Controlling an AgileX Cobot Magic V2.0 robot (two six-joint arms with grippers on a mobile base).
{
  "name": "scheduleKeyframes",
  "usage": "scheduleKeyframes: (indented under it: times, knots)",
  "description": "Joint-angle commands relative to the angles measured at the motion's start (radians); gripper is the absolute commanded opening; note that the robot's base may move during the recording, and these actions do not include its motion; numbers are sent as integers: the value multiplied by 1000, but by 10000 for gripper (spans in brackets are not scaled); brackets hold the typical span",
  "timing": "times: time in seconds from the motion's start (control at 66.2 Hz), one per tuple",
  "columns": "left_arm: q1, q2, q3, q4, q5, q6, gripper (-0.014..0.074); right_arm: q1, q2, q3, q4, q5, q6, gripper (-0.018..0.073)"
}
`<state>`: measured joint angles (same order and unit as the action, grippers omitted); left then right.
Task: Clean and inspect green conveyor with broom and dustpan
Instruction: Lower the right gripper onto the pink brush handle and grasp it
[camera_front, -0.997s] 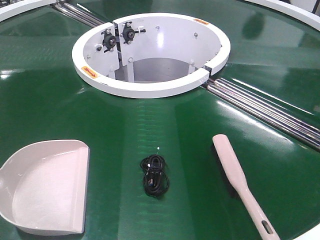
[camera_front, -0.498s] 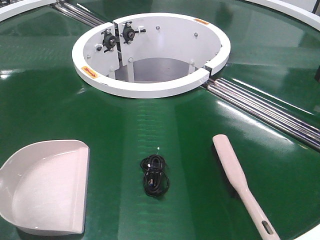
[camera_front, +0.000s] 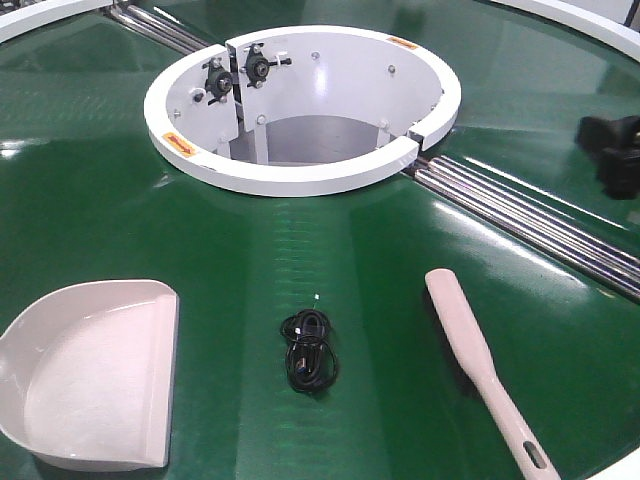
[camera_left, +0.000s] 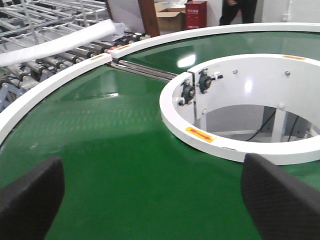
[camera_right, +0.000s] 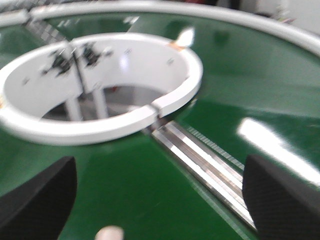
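The green conveyor (camera_front: 300, 250) fills the front view. On it, near left, lies the pale dustpan (camera_front: 95, 375), its straight edge facing right. The pale broom (camera_front: 480, 365) lies near right, handle toward the front edge. My right gripper (camera_front: 603, 148) hangs at the right edge above the belt, beyond the steel rollers (camera_front: 530, 220), well back from the broom. In its wrist view the right gripper (camera_right: 157, 200) is open and holds nothing, with the broom's tip (camera_right: 110, 233) blurred below. My left gripper (camera_left: 150, 200) is open over bare belt, holding nothing; the front view does not show it.
A coiled black cable (camera_front: 308, 350) lies between dustpan and broom. The white ring housing (camera_front: 300, 170) stands mid-belt around an open well. A white outer rim (camera_left: 60, 82) borders the belt, with roller racks beyond it.
My right gripper has come into the front view at the right edge, moving left. Dustpan, broom and cable have not moved.
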<state>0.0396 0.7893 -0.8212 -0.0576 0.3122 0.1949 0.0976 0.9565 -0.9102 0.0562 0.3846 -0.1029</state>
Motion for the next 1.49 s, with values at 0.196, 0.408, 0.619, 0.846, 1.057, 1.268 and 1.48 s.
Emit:
scheduleKeyframes:
  times: [0.196,0.408,0.619,0.846,1.057,1.268,1.48]
  knots:
    - [-15,-1,-35,-23,-58,5,578,154,249,-242,-3,363,48,615]
    - [-15,-1,-35,-23,-22,5,572,158,492,-378,-11,545,92,608]
    - [-15,-1,-35,-23,-22,5,572,158,684,-473,-10,658,94,598]
    - [-15,-1,-35,-23,4,5,572,158,796,-483,-23,684,96,594]
    - [-15,-1,-35,-23,41,5,572,158,861,-483,-29,719,95,594]
    - [-15,-1,-35,-23,41,5,572,158,895,-483,-29,692,95,525]
    - [-15,-1,-35,-22,41,5,572,158,918,-483,-29,696,118,179]
